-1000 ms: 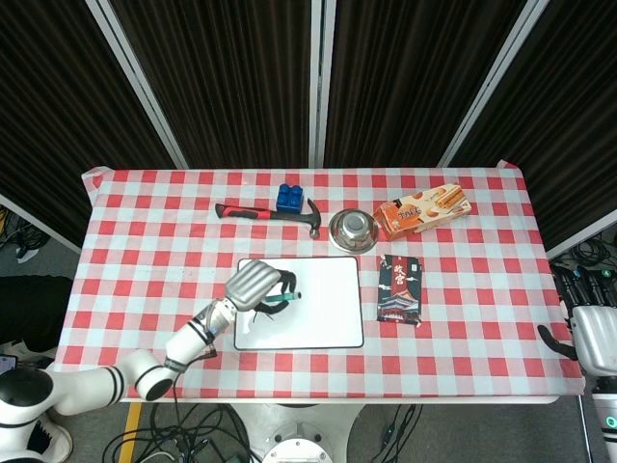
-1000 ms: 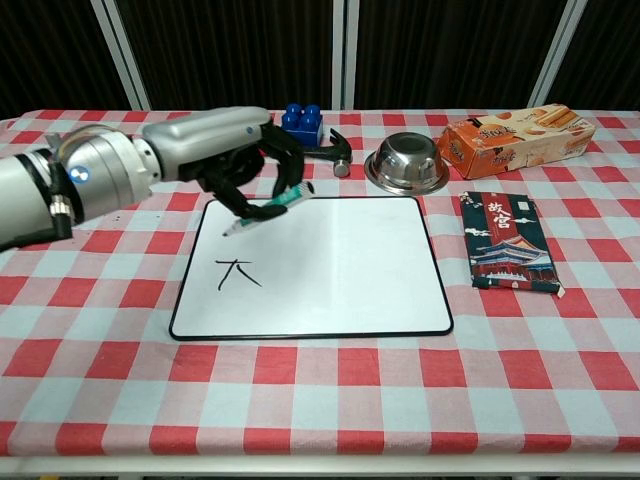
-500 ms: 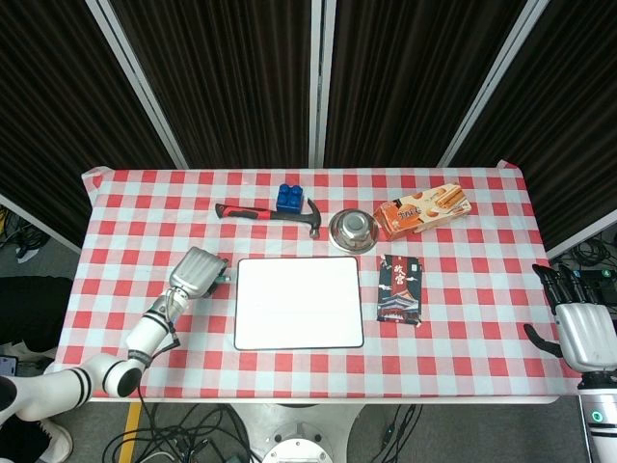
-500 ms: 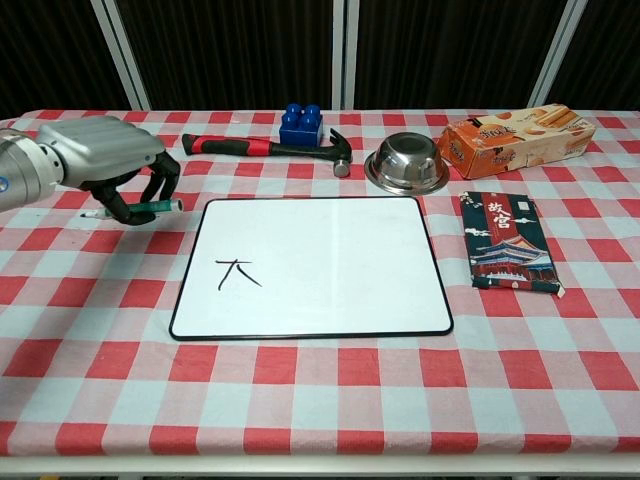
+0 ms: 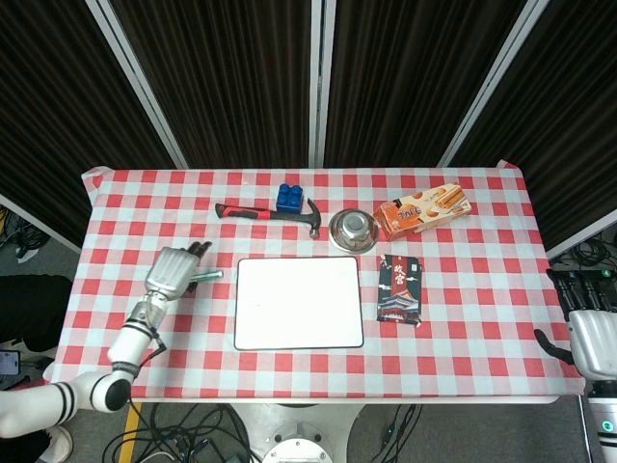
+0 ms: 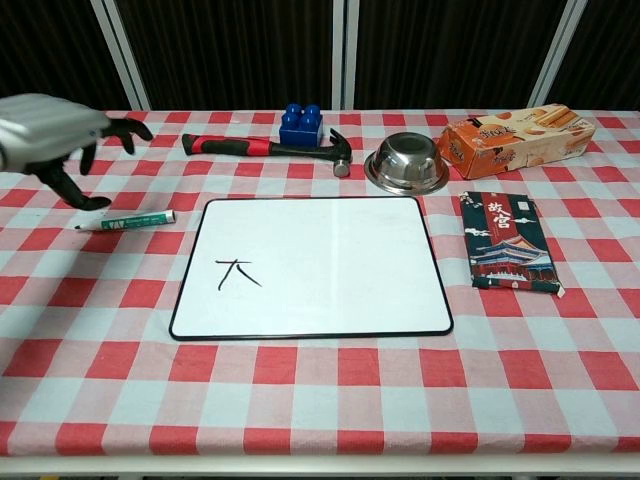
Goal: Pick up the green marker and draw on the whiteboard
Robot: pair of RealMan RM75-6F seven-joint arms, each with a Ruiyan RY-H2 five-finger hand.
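Fingers spread and holding nothing, the left hand is hovering left of the whiteboard, since the green marker is lying loose on the counter beside the whiteboard's left edge. The right hand, far right of the whiteboard, is idling off the counter, fingers apart.

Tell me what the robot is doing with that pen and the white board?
The robot's left hand hangs open just above the green marker, which lies on the tablecloth left of the whiteboard. The hand is not holding it. A small black mark is already drawn on the board's left side. The right hand waits off the table's right edge, holding nothing.
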